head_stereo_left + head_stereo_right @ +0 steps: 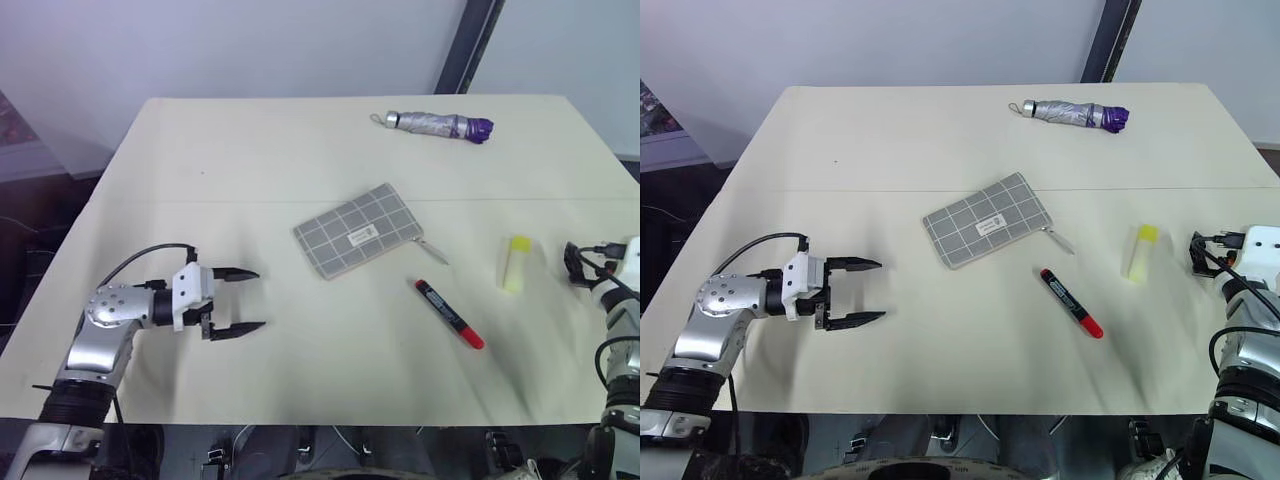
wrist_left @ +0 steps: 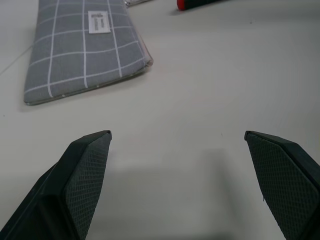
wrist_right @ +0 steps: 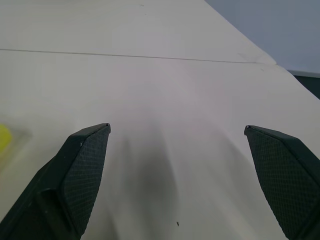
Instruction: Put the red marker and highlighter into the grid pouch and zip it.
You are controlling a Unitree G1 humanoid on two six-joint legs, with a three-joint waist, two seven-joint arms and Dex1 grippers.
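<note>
The grid pouch (image 1: 355,232) lies flat mid-table, its zipper pull (image 1: 432,251) pointing right. To its lower right lies the red marker (image 1: 450,313), and further right the pale-yellow highlighter (image 1: 516,263) with its brighter cap at the far end. My left gripper (image 1: 260,298) hovers low at the table's left, pointing right toward the pouch, open and empty; its wrist view shows the pouch (image 2: 85,45) ahead and the marker's red end (image 2: 200,4). At the table's right edge, just right of the highlighter, is my right gripper (image 3: 177,127), open and empty, with a yellow sliver of highlighter (image 3: 4,135) beside it.
A folded silver and purple umbrella (image 1: 435,124) lies at the far side of the cream table (image 1: 250,150). A seam (image 1: 200,201) crosses the tabletop. A dark post (image 1: 465,45) stands behind the table against the pale wall.
</note>
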